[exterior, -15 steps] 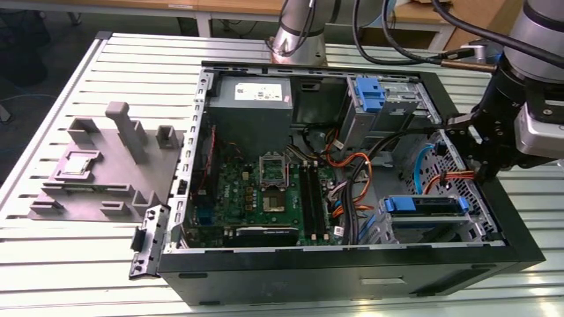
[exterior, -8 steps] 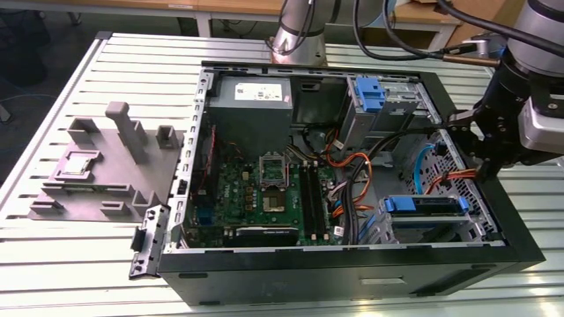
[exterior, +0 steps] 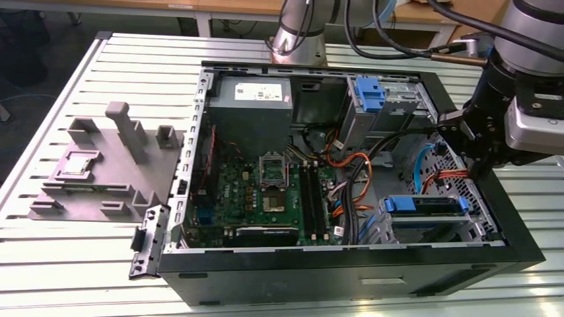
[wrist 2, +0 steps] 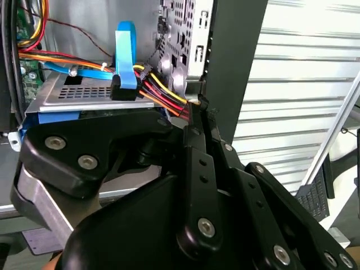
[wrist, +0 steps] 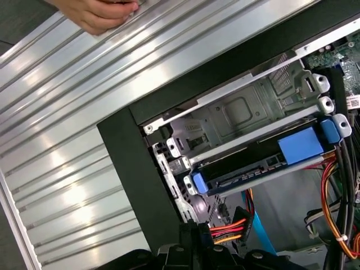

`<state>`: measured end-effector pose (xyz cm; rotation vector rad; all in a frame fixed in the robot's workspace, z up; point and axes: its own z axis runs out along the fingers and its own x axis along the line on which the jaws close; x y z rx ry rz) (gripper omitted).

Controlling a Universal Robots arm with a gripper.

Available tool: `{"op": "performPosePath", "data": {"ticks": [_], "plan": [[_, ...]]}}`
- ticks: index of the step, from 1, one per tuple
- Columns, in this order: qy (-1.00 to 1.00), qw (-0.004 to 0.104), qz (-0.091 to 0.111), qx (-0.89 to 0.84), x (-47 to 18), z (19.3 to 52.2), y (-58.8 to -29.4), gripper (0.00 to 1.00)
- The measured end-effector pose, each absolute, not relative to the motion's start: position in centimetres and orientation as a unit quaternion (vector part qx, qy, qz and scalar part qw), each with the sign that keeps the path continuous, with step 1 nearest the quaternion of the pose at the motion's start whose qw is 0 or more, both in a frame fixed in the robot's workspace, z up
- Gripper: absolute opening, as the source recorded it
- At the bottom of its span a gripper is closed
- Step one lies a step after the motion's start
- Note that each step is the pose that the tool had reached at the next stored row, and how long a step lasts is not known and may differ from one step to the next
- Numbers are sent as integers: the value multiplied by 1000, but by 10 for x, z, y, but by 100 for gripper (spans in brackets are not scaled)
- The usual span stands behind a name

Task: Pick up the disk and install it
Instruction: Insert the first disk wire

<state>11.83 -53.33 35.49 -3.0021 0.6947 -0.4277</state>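
My black metal gripper (wrist 2: 194, 121) hides the front of the blue-framed silver disk (wrist 2: 79, 93); a bare hand (wrist: 101, 12) is cut off by the frame's edge.

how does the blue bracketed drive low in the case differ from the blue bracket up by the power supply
The blue-bracketed drive lies flat in the metal drive cage near the case's front edge; the upper blue bracket stands on end by the grey power supply box. The lower one looks wider. Both are bright blue plastic.

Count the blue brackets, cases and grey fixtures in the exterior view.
Blue brackets: 2
Case: 1
Grey fixture: 1
Total: 4
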Motion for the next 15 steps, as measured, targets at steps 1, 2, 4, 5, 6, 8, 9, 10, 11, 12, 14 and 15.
{"op": "performPosePath", "data": {"ticks": [1, 2, 4, 5, 6, 8, 9, 10, 11, 12, 14, 15], "plan": [[231, 14, -138, -963, 118, 355, -533, 16], [240, 13, -138, -961, 118, 355, -533, 16], [257, 10, -138, -957, 118, 355, -533, 16], [265, 9, -138, -954, 118, 355, -533, 16], [274, 8, -138, -952, 118, 355, -533, 16], [290, 6, -138, -947, 118, 355, -533, 16], [298, 4, -138, -945, 118, 355, -533, 16], [304, 4, -138, -943, 118, 355, -533, 16], [309, 3, -138, -941, 118, 355, -533, 16], [313, 2, -138, -940, 118, 355, -533, 16], [314, 2, -138, -939, 115, 355, -533, 16], [314, 2, -138, -939, 114, 355, -533, 16]]}}
